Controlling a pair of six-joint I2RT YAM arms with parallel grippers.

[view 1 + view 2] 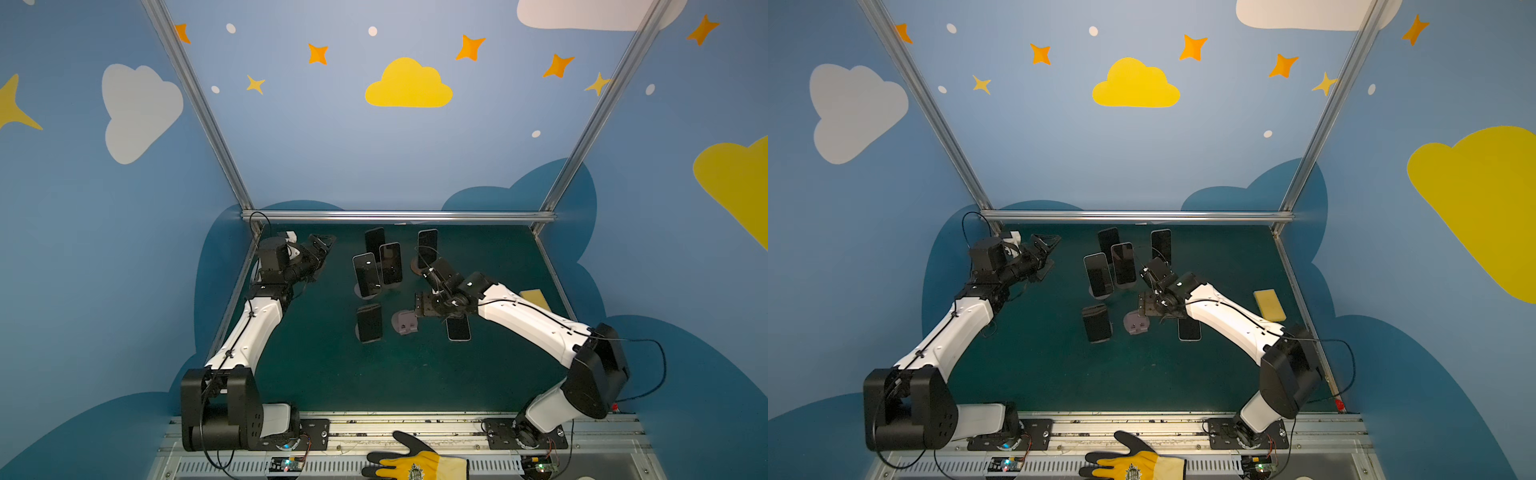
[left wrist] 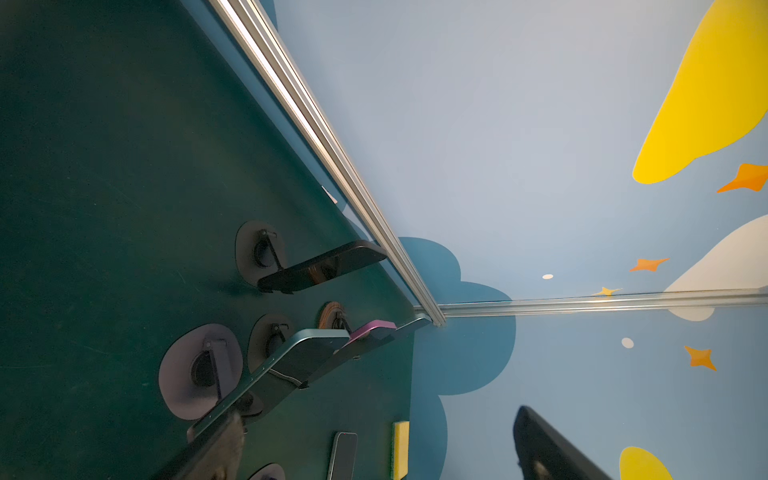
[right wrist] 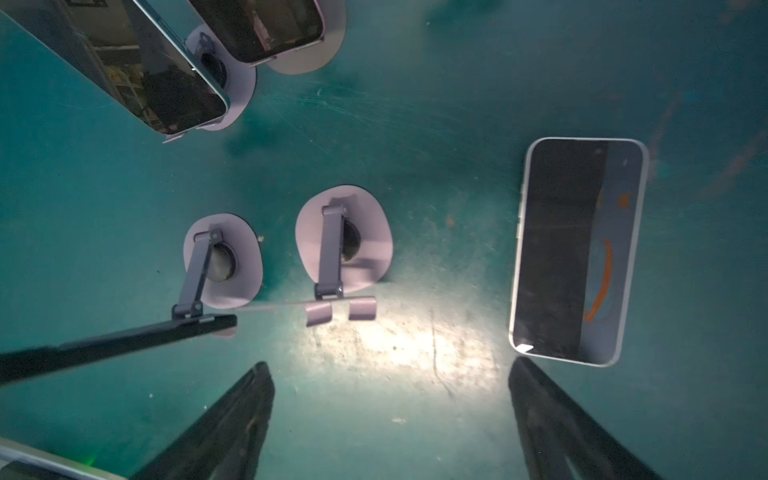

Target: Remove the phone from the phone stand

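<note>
A yellow-and-black work glove [image 1: 415, 461] lies on the rail at 6 o'clock, just off the dark green desk [image 1: 332, 374]. Near the desk's middle the right gripper [image 3: 390, 365] hangs over bare desk, its black fingers [image 3: 232, 415] spread well apart with nothing between them. The pale-rimmed, dark-screened phone [image 3: 577, 249] lies flat on the desk, screen up, at 3 o'clock from the empty lilac phone stand [image 3: 345, 241]. One fingertip shows just beside the phone's near corner, and whether they touch cannot be told. At 9 o'clock from that stand a black phone [image 1: 369, 323] leans on a stand of its own. A flat yellow sponge [image 1: 1269, 304] sits at 3 o'clock, near the desk's edge. Toward 12 o'clock four more dark phones [image 1: 390, 264] stand propped on stands in a cluster. At 10 o'clock the left gripper [image 1: 322, 245] is raised off the desk, its fingers [image 2: 548, 449] wide apart and holding nothing.
</note>
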